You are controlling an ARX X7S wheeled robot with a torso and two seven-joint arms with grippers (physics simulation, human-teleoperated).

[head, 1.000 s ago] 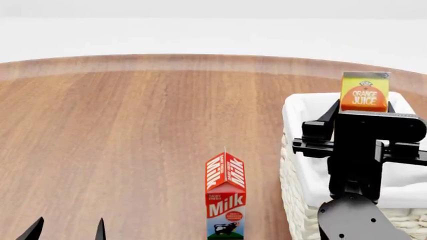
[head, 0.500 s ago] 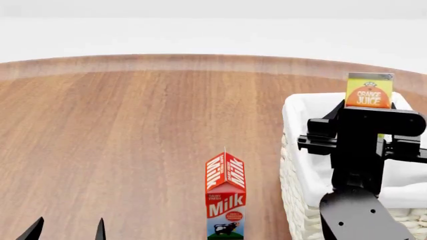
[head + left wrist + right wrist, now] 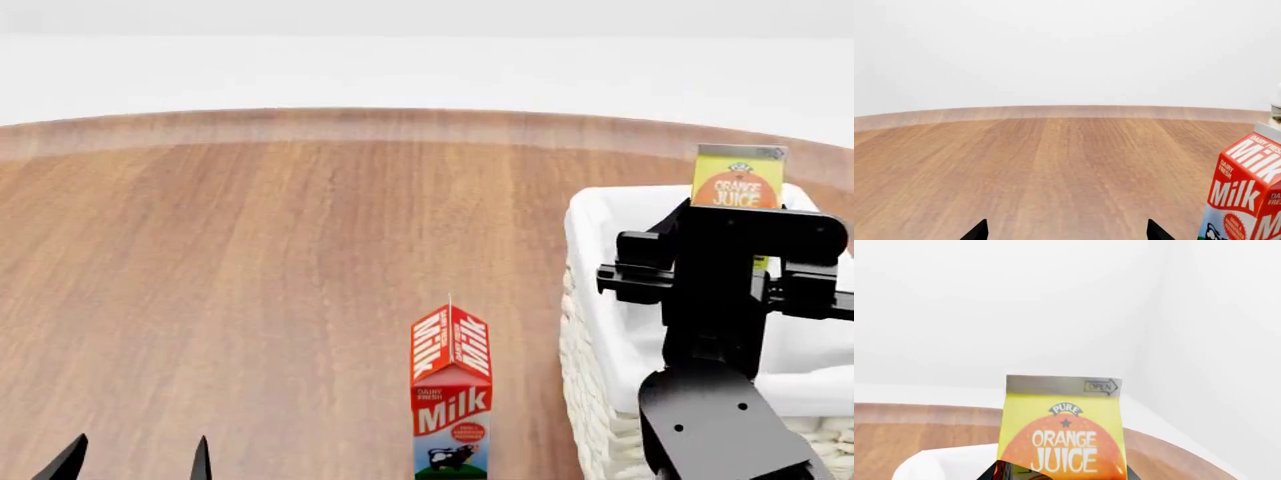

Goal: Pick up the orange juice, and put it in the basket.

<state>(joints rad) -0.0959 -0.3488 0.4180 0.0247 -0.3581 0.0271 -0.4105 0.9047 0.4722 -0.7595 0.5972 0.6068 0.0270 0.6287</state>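
Note:
The orange juice (image 3: 738, 178) is a yellow-green carton with an orange circle, held upright over the basket (image 3: 601, 300), a cream wicker basket with a white liner at the table's right. My right gripper (image 3: 731, 250) is shut on the carton's lower part, which the black wrist body hides. In the right wrist view the orange juice (image 3: 1064, 430) fills the centre, the basket liner (image 3: 941, 465) below it. My left gripper (image 3: 134, 462) is open and empty at the near left; its fingertips (image 3: 978, 231) show over bare wood.
A red-and-white Milk carton (image 3: 451, 392) stands upright on the wooden table (image 3: 267, 260), just left of the basket; it also shows in the left wrist view (image 3: 1247, 190). The table's curved far edge lies beyond.
My right gripper has carried the orange juice a little to the right and farther over the basket. The left arm and Milk carton have not moved.

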